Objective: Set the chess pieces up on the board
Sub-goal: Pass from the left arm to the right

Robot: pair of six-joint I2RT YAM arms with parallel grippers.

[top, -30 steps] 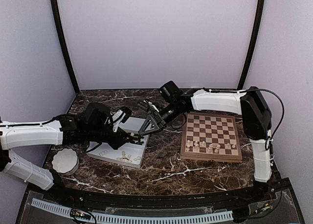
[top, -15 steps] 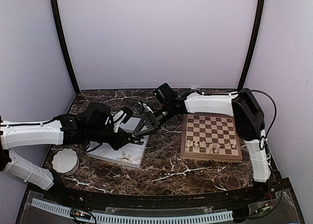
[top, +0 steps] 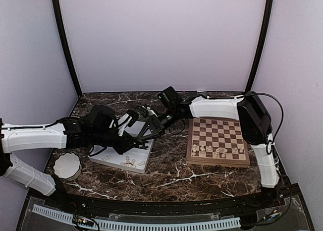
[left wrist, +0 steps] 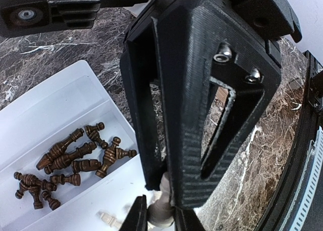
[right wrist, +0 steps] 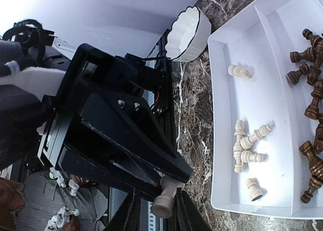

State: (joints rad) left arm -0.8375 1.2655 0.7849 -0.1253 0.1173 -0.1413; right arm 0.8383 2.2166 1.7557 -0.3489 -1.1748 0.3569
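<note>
Pale chessmen [top: 209, 151] are sitting on the board [top: 217, 162], near rows; spares are lying in the white tray [right wrist: 219, 100]; handover is happening above its edge: left gripper [left wrist: 159, 217] is pinching a pale piece [right wrist: 164, 198]; right gripper [right wrist: 157, 213] is straddling it, clamp unclear. Next: right needs firm hold before left releases, then carry to board.

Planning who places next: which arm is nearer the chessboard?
Right. The right arm runs along the chessboard's far edge, its pincer reaching to the white tray's edge. The left arm comes in from beyond the tray; its pincer grips a pale piece.
</note>
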